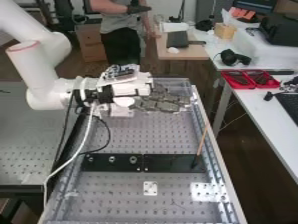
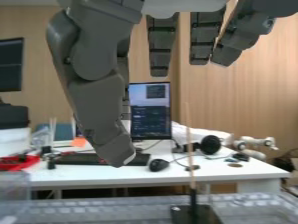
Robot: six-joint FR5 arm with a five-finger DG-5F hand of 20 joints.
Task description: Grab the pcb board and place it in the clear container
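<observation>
Perforated metal fills the top of the counter (image 1: 116, 197), running lengthwise away from the high view. Over its far end is the hand (image 1: 163, 101), on the white arm (image 1: 43, 72), with its fingers extended roughly straight across the counter; the wrist view shows the thumb (image 2: 103, 107) and index finger brought together, so the hand is nearly shut, not spread. The clear container (image 1: 174, 80) is at that far end too, partly behind the hand in the high view, though whether the two touch I cannot tell. Nearer, two dark plates (image 1: 174, 163) lie end to end across the counter, and a thin wooden stick (image 1: 202, 140) rises at a slant from a dark holder on one of them. Beyond those, toward the near end, lies a small pale square with dark spots (image 1: 150, 188); it may be the pcb board, but the view is too coarse to be sure. Alongside runs a white table (image 1: 256, 107) with red trays (image 1: 249, 79) and black headphones (image 1: 234, 57); on it the wrist view shows an upright monitor (image 2: 149, 112), a keyboard (image 2: 86, 159) and, just beside that, a mouse (image 2: 158, 165).
</observation>
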